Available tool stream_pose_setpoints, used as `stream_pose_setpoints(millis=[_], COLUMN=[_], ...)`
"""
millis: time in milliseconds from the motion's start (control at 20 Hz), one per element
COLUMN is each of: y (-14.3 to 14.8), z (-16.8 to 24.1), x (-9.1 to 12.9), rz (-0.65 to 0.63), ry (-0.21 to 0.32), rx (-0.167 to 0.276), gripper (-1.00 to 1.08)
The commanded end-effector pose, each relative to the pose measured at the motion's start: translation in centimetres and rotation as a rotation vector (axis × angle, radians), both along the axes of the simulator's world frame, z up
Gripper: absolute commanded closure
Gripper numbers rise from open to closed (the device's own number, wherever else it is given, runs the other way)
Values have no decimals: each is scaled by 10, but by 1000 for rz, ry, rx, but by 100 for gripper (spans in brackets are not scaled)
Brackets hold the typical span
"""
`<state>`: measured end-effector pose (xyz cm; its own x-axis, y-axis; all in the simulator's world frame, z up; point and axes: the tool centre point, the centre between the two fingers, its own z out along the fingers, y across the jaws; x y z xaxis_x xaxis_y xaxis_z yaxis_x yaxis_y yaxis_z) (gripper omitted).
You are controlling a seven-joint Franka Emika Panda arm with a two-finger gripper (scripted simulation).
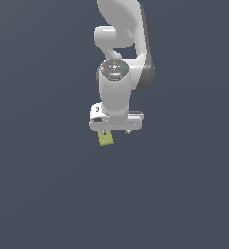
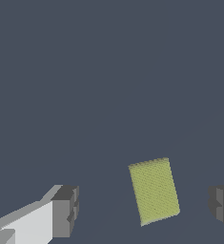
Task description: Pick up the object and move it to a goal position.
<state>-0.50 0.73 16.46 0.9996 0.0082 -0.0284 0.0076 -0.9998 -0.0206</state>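
The object is a small yellow-green, flat, speckled block (image 2: 154, 190) lying on the dark grey floor. In the wrist view it lies between my two fingertips, nearer one of them, touching neither. In the exterior view the block (image 1: 105, 139) peeks out just below the white gripper (image 1: 116, 132), towards the exterior view's left; its upper part is hidden behind the hand. The gripper (image 2: 144, 207) is open and empty, its jaws spread wide, hovering over the block. One grey fingertip (image 2: 66, 210) shows fully; the other (image 2: 221, 206) is cut by the frame edge.
The white arm (image 1: 121, 53) rises above the gripper in the exterior view. A plain dark grey floor (image 1: 43, 185) surrounds the block on all sides. No goal marker shows.
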Motion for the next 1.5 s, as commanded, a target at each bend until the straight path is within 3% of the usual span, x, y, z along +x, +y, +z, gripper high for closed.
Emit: stream_pose_setpoints(millis=[0,400,800,1150,1450], y=[0,-29,-32,-38,-46], z=[0,15,9,-18,-56], x=[0,8,5,-10,-37], rz=[0,-46,-34,27,118], ry=[0,-29,-30,-30,-30], rx=[0,-22,-23,-23,-21], gripper=[-92,-92,-92,-92,-92])
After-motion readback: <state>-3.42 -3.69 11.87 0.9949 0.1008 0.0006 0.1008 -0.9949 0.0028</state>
